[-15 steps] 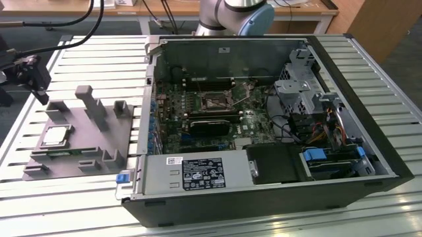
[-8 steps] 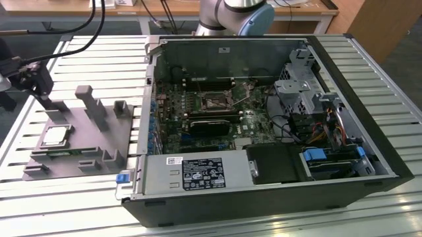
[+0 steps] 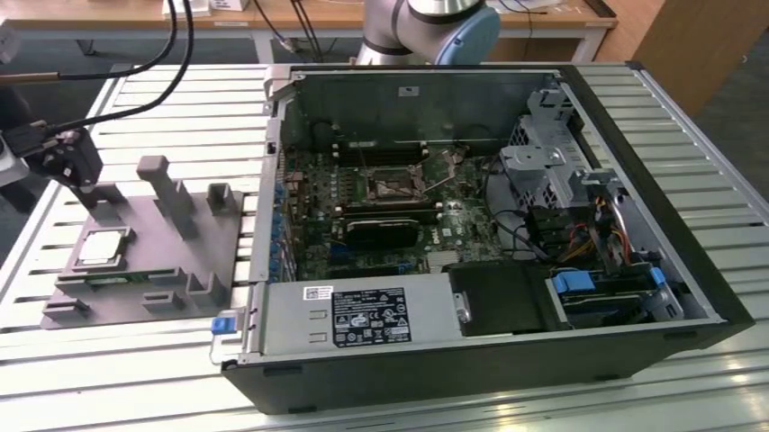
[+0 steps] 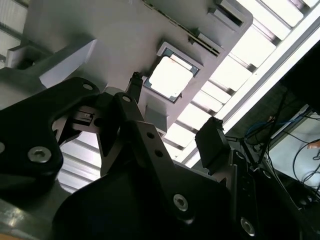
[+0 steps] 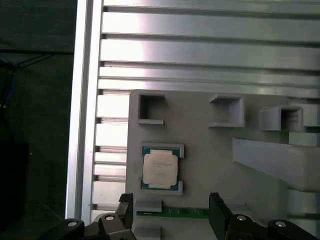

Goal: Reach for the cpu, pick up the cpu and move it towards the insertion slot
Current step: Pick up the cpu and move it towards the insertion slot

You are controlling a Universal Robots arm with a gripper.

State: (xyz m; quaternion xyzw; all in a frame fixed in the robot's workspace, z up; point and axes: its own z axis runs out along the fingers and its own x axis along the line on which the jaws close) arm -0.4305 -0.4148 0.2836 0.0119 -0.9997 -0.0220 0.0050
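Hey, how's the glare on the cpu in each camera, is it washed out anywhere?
Second wrist view: the cpu is blown out to plain white, as are the table slats. First wrist view: evenly lit, silvery top and green rim distinct. Exterior view: a pale sheen, not washed out.

Cpu [image 5: 160,169]: silvery metal top, smooth, satin sheen. Tray [image 5: 210,165] holding it: matt grey plastic, slightly grainy. Table [image 5: 200,55] under the tray: ribbed bare aluminium, glossy, glaring. Gripper [image 5: 170,202] above the tray: matt black, probably plastic, shiny metal screw heads. Computer case [image 3: 481,378] beside the tray: matt black shell, bare grey metal inside.
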